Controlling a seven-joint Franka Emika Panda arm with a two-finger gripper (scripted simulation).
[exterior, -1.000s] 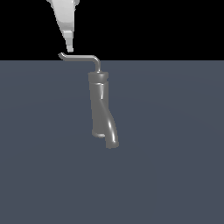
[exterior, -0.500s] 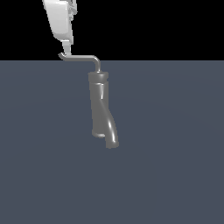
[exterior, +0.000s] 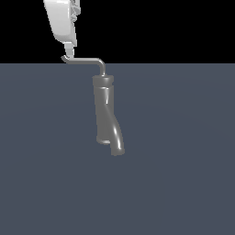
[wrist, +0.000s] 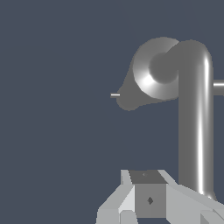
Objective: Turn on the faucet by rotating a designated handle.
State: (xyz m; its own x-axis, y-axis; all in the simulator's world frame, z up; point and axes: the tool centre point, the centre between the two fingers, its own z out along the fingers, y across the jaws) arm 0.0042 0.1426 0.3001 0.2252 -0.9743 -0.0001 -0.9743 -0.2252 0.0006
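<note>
Near the far edge of the flat grey surface [exterior: 183, 183], toward the exterior view's left, stands the faucet [exterior: 105, 114], a dark glossy cylinder with a capped top and a short curved spout that bends out low down toward the exterior view's right. From the cap a thin light-grey handle [exterior: 85, 60] rises a little, turns, and runs level toward the exterior view's left, ending in a small hooked tip. The white gripper [exterior: 69, 49] hangs down from above, tilted, with its fingertips right at that hooked tip; from this side I cannot tell whether it touches the rod or only sits just beside it, nor whether the jaws are apart or closed. From the wrist view the faucet [wrist: 175, 83] shows as a rounded shiny body with a thick tube running along it, that tube is the handle, and the pale fingers [wrist: 179, 201] sit close to the camera.
</note>
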